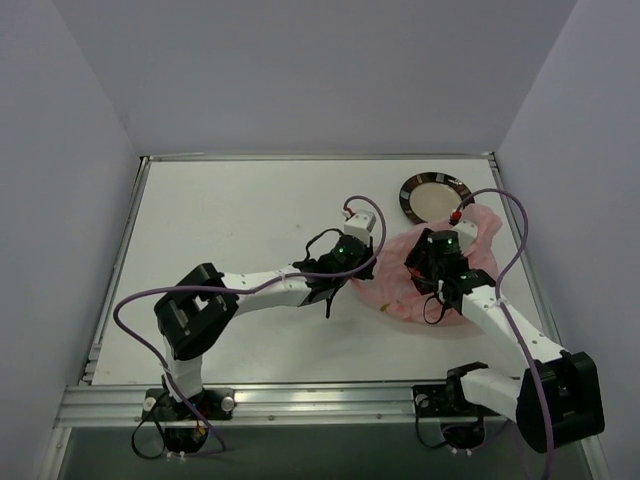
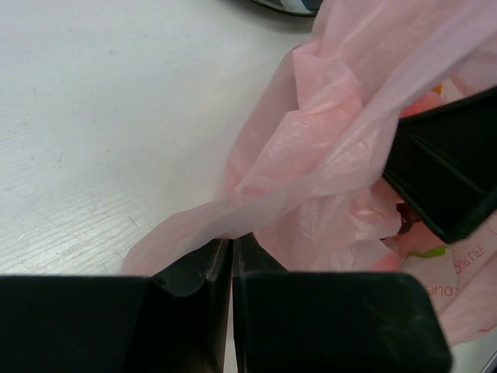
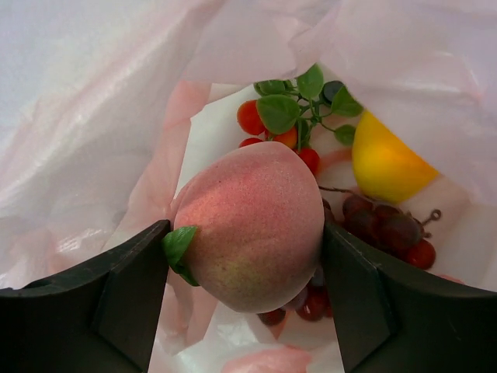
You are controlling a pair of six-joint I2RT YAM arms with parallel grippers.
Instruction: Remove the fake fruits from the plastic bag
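Bases of both arms stand at the near edge of the bench (image 1: 230,215). The left arm (image 1: 260,285) reaches right and far across the bench. The right arm (image 1: 510,325) reaches left and far.

Left claw (image 2: 233,260): closed, with its two fingers pressed together on a gathered fold of the bag (image 2: 311,155). The fold rises from the pinch and runs far and to the right. The pinch is at the bag's left edge, well above the bench surface.

Right claw (image 3: 245,237): inside the mouth of the bag, gripping the peach (image 3: 256,202), one finger on each side. The peach is pink-orange with a small green leaf against the left finger. It is held clear above the other contents.

Bag: thin pink crinkled plastic with faint print. It lies on the right half of the bench, between the two claws, with its mouth open around the right claw.

Contents on the floor of the bag, beyond the peach:
- The grapes (image 3: 388,229), a dark red cluster, lie to the right.
- The yellow fruit (image 3: 384,163) lies beyond the grapes, touching them.
- The berries (image 3: 250,116) are small, red and orange, on a green leafy sprig at the far side.

Plate (image 1: 433,196): round and dark-rimmed with a pale centre. It sits on the bench just beyond the bag, near the far right corner.
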